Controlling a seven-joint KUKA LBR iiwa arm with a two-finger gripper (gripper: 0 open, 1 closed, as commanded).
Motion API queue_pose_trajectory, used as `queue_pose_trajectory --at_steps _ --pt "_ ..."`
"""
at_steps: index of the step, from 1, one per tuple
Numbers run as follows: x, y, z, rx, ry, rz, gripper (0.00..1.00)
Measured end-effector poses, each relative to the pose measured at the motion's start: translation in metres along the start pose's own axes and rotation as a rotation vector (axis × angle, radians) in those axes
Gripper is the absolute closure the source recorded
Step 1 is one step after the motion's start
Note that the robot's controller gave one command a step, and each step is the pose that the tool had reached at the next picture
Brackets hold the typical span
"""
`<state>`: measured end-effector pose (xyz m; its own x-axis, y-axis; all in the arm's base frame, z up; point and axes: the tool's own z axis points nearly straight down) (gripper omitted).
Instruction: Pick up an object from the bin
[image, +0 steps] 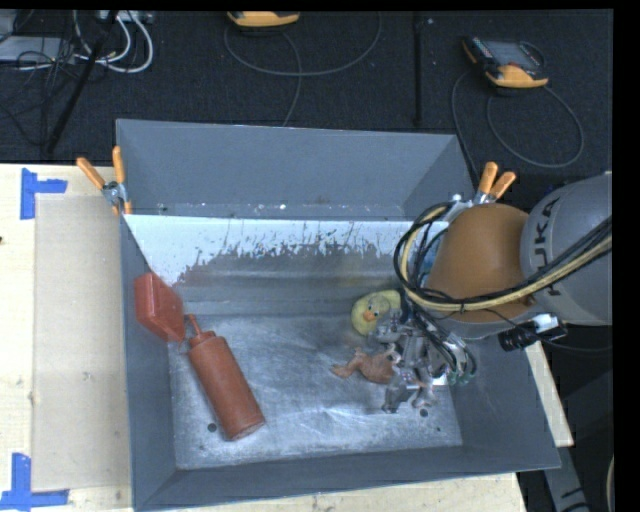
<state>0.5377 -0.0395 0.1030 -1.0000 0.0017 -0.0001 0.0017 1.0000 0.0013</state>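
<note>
the end effector (415, 378) hangs just right of the small brown toy (362, 368), whose long axis runs leftward from it; i can't tell its opening or grip.

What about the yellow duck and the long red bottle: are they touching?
Apart. The camera view shows a stretch of bare bin floor between the yellow duck and the long red bottle.

One camera high above the grey metal bin (290, 190), tilted down and slightly from one side, near enough that the bin spans most of the frame, arm (480, 260) entering from the right, bin floor spreading left of the hand (412, 385)
</note>
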Motion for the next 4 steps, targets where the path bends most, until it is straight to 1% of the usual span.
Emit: queue_pose_trajectory --at_steps 1,2,3,4 --pt "-0.022 -0.014 0.003 0.001 -0.001 -0.03 0.0" --pt "0.005 -0.022 0.032 0.001 -0.008 0.115 0.0" --pt "-0.017 -0.033 0.03 0.0 -0.008 0.0 1.0" --pt "-0.017 -0.033 0.03 0.0 -0.007 0.0 1.0"
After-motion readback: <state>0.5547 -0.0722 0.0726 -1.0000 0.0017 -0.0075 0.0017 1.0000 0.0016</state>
